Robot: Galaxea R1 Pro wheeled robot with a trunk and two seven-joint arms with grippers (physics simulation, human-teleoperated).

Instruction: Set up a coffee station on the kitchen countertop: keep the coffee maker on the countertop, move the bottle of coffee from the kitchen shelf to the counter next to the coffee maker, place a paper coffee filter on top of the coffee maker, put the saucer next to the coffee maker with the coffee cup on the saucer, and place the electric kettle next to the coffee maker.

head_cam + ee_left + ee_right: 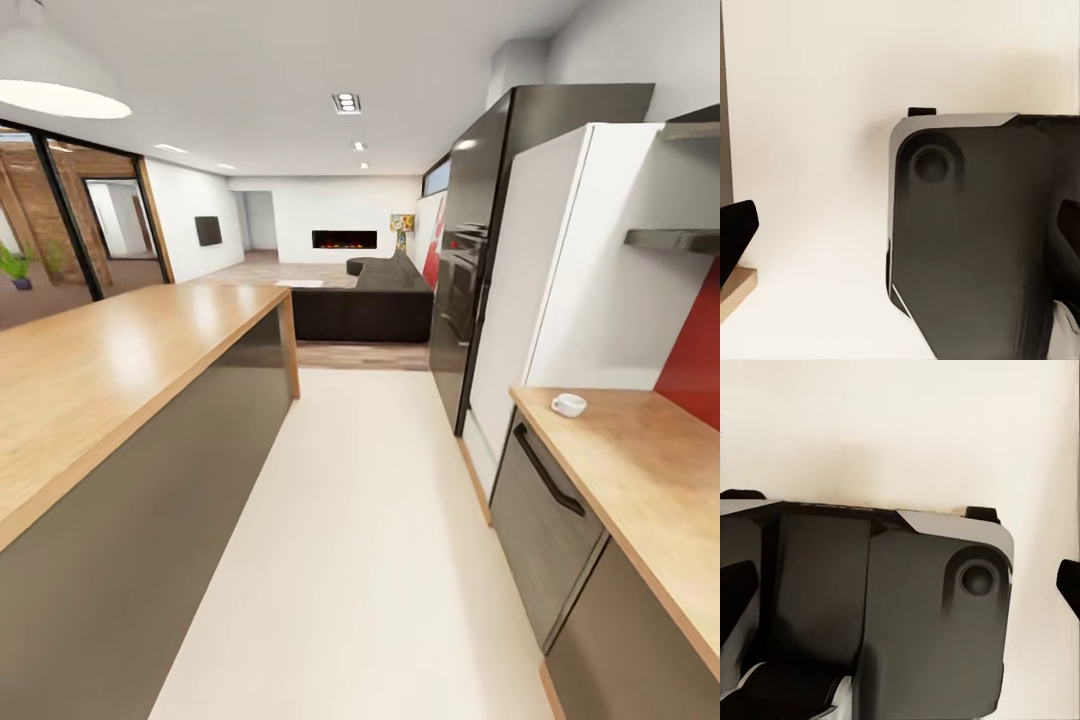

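Note:
A small white coffee cup (568, 404) stands alone near the far end of the light wood kitchen countertop (650, 480) at the right, beside the red wall panel (695, 355). Above it, the thin slab of the kitchen shelf (675, 239) juts from the wall, and I cannot see its top. The coffee maker, bottle of coffee, paper coffee filter, saucer and electric kettle are out of view. In the left wrist view, my left gripper (900, 240) is open over the pale floor and the robot's dark base. In the right wrist view, my right gripper (900, 585) is open likewise.
A long wood-topped island (110, 370) with grey sides runs along the left. A pale floor aisle (370, 540) lies between it and the right cabinets. A white fridge (560, 290) and a black oven tower (470, 260) stand beyond the counter. A dark sofa (370, 300) closes the far end.

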